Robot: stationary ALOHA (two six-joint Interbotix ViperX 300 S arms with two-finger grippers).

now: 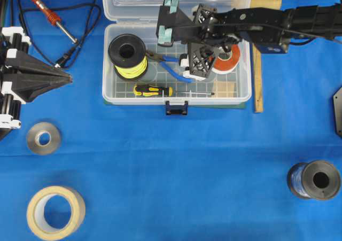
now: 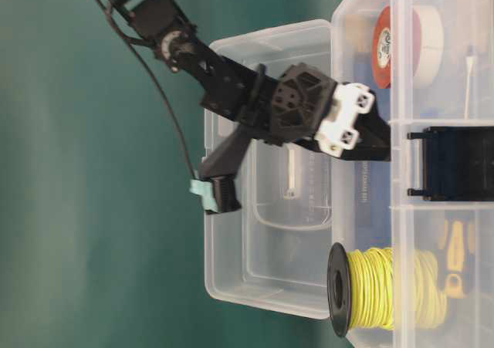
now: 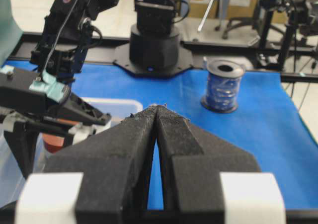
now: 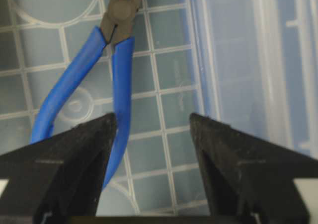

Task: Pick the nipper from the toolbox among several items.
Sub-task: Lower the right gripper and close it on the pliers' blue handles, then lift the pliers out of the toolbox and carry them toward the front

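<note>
Our left gripper (image 1: 68, 78) sat closed over the tabletop (image 1: 176, 166), left of the toolbox (image 1: 243, 98). Our right gripper (image 4: 153, 129) hung spread above the nipper (image 1: 170, 64), which lay on the toolbox floor.

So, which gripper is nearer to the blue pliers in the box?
Right. The right gripper hangs open just above the pliers inside the box. The left gripper is shut and sits outside the box, off to the side.
</note>
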